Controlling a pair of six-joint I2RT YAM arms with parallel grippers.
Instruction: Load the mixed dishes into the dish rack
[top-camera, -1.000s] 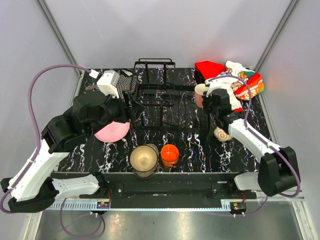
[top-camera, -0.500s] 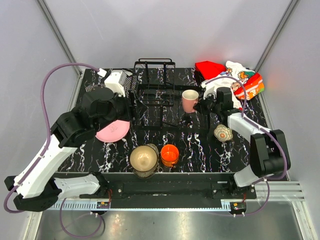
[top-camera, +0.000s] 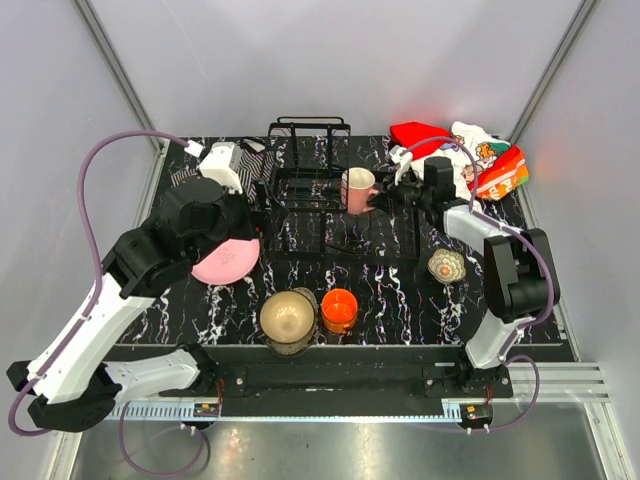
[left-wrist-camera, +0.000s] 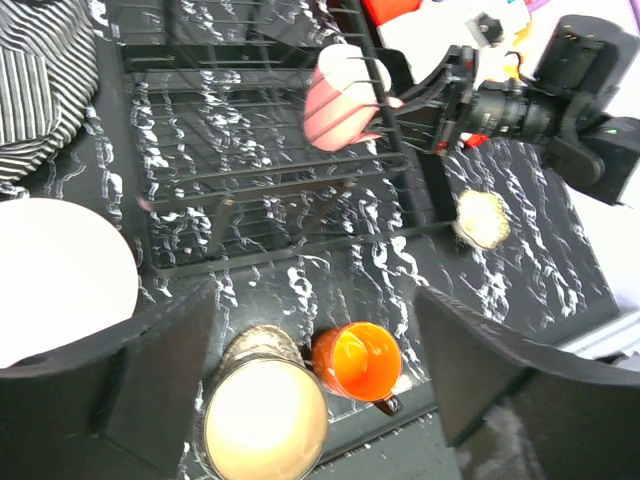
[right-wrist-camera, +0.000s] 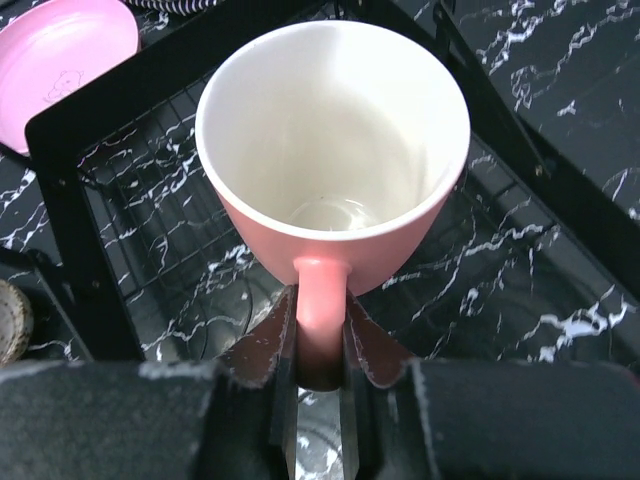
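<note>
right jaws clamp cream-pink mug (top-camera: 358, 190) handle | mug carried left, now over dish rack (top-camera: 310, 205) | left jaws spread, empty

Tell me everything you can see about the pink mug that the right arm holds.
The mug is pink outside and glossy cream-white inside, like glazed ceramic, tapering toward its base. It is empty, with one pink handle. The right gripper is shut on that handle, a finger on each side. The mug hangs over the black wire dish rack; whether it touches the wires is unclear.
</note>
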